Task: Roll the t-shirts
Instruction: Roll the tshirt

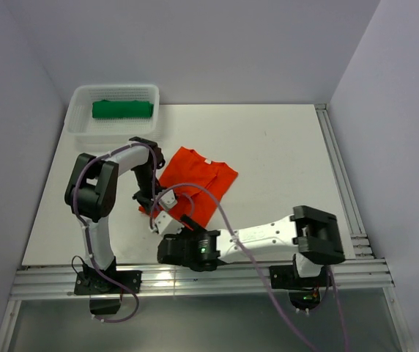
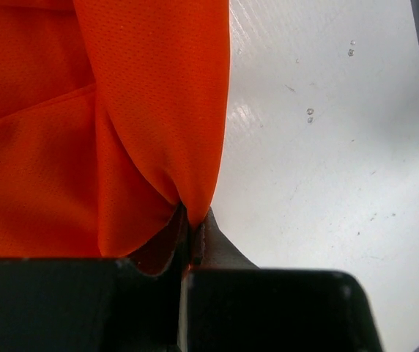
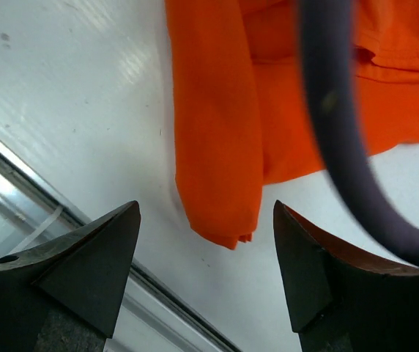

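With left claw clamped on the orange t-shirt and right claw apart, we judged gripping both corners evenly best.

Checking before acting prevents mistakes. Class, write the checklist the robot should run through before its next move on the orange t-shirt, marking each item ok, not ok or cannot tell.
1. Left fingers shut on a fold of the orange t-shirt: ok.
2. Right fingers open, gripping nothing: ok.
3. Shirt's loose corner lined up between the right fingers: ok.
4. Cable clear of the right wrist view: not ok, it crosses in front of the shirt.
5. Shirt lying flat on the table: not ok, it is folded over.
6. Green t-shirt rolled inside the basket: ok.
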Controlling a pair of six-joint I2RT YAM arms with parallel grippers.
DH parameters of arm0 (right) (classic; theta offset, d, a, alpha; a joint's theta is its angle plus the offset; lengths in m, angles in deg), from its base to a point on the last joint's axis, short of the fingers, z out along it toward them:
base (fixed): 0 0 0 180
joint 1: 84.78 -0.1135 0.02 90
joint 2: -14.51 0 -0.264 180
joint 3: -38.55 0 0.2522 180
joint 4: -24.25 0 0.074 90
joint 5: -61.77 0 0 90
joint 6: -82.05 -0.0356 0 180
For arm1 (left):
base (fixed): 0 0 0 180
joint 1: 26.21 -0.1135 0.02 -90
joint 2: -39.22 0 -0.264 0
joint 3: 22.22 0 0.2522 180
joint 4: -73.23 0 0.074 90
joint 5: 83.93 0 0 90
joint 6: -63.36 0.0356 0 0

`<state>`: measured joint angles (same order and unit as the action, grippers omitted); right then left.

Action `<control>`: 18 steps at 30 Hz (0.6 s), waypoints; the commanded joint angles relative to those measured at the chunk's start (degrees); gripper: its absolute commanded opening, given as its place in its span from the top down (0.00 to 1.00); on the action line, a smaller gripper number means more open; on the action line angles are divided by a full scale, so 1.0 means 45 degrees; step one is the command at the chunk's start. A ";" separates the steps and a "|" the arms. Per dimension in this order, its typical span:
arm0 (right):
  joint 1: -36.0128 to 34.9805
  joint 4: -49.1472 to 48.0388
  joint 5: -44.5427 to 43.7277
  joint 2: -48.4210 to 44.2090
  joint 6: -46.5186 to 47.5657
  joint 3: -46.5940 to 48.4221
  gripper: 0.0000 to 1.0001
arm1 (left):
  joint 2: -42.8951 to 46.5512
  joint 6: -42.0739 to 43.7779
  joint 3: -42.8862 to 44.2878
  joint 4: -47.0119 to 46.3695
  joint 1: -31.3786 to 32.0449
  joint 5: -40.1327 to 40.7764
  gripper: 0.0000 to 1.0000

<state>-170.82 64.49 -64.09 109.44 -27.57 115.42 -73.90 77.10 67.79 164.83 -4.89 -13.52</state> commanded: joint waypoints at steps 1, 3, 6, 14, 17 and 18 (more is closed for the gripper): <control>-0.0333 0.1341 -0.1796 0.1205 -0.0153 0.1285 0.20 | -0.0623 -0.0339 0.0029 0.0162 0.0203 0.0623 1.00; -0.0450 0.1556 -0.2051 0.2006 0.0041 0.1716 0.21 | -0.0741 -0.0378 0.0029 0.0182 0.0242 0.0779 1.00; -0.0450 0.1558 -0.2305 0.2886 0.0315 0.1971 0.25 | -0.0819 -0.0417 0.0048 0.0162 0.0320 0.0819 1.00; -0.0334 0.0972 -0.2715 0.4175 0.0551 0.1893 0.31 | -0.0878 -0.0456 0.0204 0.0182 0.0457 0.0878 1.00; -0.0197 0.0815 -0.2949 0.4488 0.0571 0.1951 0.42 | -0.0839 -0.0476 0.0166 0.0182 0.0515 0.0878 1.00; -0.0158 0.0776 -0.3066 0.4566 0.0512 0.1971 0.53 | -0.0839 -0.0457 0.0146 0.0182 0.0535 0.0878 1.00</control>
<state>-172.48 69.06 -75.67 128.31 -24.42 122.94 -75.69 74.26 69.08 167.04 -3.01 -10.94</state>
